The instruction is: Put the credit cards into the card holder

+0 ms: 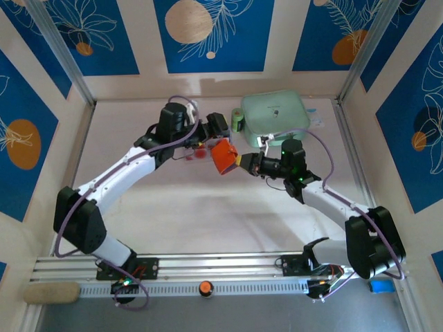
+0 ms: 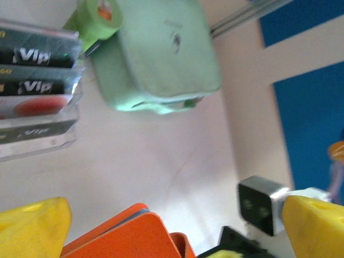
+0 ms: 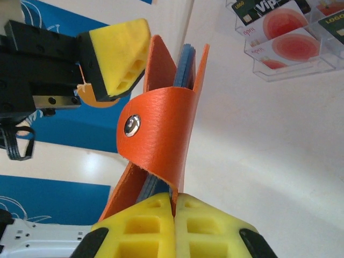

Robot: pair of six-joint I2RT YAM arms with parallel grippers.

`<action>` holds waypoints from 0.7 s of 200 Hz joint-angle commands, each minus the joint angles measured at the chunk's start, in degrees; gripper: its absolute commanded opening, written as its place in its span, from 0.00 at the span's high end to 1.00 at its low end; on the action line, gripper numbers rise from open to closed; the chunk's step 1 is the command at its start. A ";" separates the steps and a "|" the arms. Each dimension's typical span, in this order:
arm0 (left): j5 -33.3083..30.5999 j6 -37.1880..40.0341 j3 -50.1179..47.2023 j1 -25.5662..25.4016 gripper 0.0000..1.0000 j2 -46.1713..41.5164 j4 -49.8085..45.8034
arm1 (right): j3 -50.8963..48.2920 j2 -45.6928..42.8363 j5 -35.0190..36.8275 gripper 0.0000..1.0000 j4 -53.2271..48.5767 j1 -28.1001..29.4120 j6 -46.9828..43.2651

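Right end effector [image 3: 174, 203] clamps the card holder [image 3: 161, 134] edge, seemingly fully closed.

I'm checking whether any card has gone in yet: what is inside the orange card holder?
Between the card holder's orange flaps, only blue-grey pocket edges show at the open top. Anything deeper is covered by the flaps and the strap wrapped across them.

Bright, even light; blurred wrist close-ups
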 commanded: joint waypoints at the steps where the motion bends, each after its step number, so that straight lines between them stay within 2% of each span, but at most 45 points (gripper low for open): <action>1: -7.00 9.49 4.81 -1.97 0.00 3.42 -17.04 | -0.55 -1.38 2.17 1.00 -1.99 0.62 -3.68; 45: -11.91 11.48 7.11 -3.09 0.00 5.20 -21.56 | -0.68 -1.35 2.77 1.00 -2.35 0.81 -3.91; 140: -12.46 11.92 8.39 -3.39 0.00 6.31 -22.84 | -1.17 -2.07 3.46 1.00 -2.79 0.73 -3.63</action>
